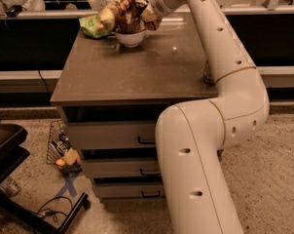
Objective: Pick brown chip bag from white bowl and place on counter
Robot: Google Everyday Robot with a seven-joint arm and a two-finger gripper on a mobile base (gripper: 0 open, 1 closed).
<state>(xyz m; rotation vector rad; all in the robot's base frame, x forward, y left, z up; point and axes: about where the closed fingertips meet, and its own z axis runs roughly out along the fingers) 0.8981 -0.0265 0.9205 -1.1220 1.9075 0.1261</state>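
Note:
The brown chip bag [123, 16] stands crumpled in the white bowl [130, 38] at the far left part of the counter [137, 69], and it is larger than the bowl. My gripper [143, 12] reaches in from the right and is against the bag's upper right side, above the bowl's rim. The bag hides most of the gripper. The bag's lower part still sits inside the bowl.
A green snack bag [92, 27] lies just left of the bowl. A small can-like object [206, 75] sits at the counter's right edge behind my arm. A wire basket [62, 150] and a black chair base [10, 155] are on the floor to the left.

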